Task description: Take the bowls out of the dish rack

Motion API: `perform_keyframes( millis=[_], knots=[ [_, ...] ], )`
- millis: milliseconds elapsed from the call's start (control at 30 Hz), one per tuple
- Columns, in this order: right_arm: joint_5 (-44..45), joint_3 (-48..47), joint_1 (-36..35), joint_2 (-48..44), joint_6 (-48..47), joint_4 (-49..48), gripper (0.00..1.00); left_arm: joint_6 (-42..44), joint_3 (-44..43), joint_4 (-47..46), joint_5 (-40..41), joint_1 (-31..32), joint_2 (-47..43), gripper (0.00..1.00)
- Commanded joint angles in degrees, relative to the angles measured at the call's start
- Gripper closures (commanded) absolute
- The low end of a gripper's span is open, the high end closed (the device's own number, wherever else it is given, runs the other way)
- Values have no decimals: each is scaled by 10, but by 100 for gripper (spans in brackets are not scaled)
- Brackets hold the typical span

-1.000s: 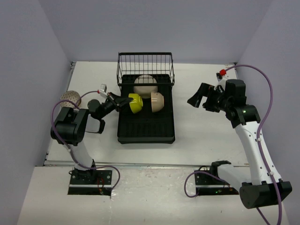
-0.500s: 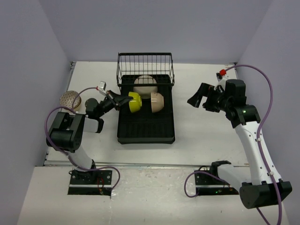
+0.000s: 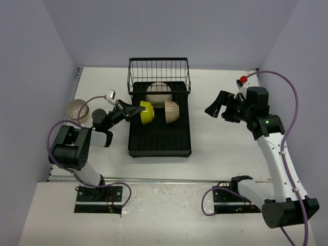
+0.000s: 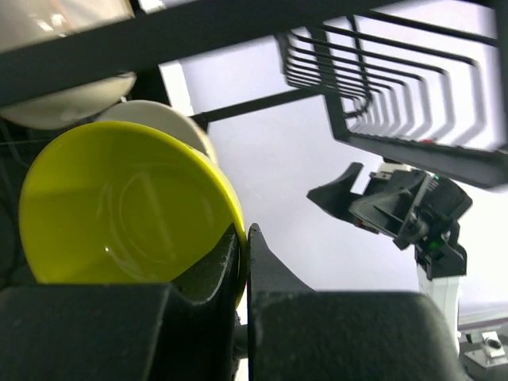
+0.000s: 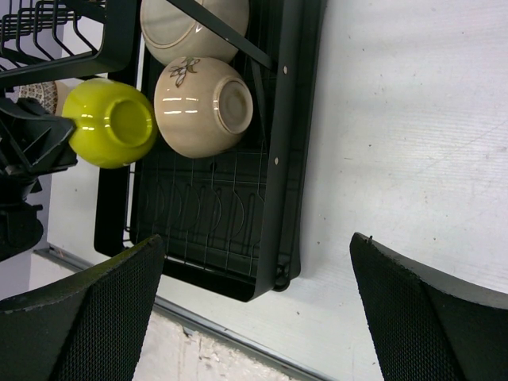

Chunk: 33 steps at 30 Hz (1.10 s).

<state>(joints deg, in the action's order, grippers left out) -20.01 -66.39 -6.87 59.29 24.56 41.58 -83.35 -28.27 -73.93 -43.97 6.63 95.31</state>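
Top external shows our left end effector [image 3: 134,111], clamped on the yellow bowl [image 3: 147,113], has nudged it upward, starting its unloading.

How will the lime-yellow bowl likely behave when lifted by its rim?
The glossy lime-yellow round bowl looks rigid, so it should keep its shape. Its shiny surface may slip or pivot in the left gripper, which pinches only the rim. Round, it could roll if released sideways.

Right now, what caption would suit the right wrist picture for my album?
Left end effector grips the yellow bowl at the rack edge; two beige bowls lie beside it.
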Motion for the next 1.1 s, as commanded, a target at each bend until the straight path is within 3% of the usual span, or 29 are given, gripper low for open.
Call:
perform_keyframes(
  millis=[0,233,500,667,867,1067],
  knots=[
    [1,-5,-2,-6,-4,-11,1,14,9,-156,-10,-3,-60,100],
    [-13,-2,-2,-14,10,-15,1,82,23,20,-17,-5,-200,100],
    [-8,2,-2,-35,2,-1,1,202,15,349,-5,-52,-368,100],
    [-15,11,-2,-42,5,-2,1,312,-32,589,11,-66,-402,100],
    [-14,10,-2,-40,4,2,1,450,-152,873,127,-66,-435,100],
    [-28,14,-2,-44,23,-7,1,551,-304,1116,414,-66,-396,100]
  ],
)
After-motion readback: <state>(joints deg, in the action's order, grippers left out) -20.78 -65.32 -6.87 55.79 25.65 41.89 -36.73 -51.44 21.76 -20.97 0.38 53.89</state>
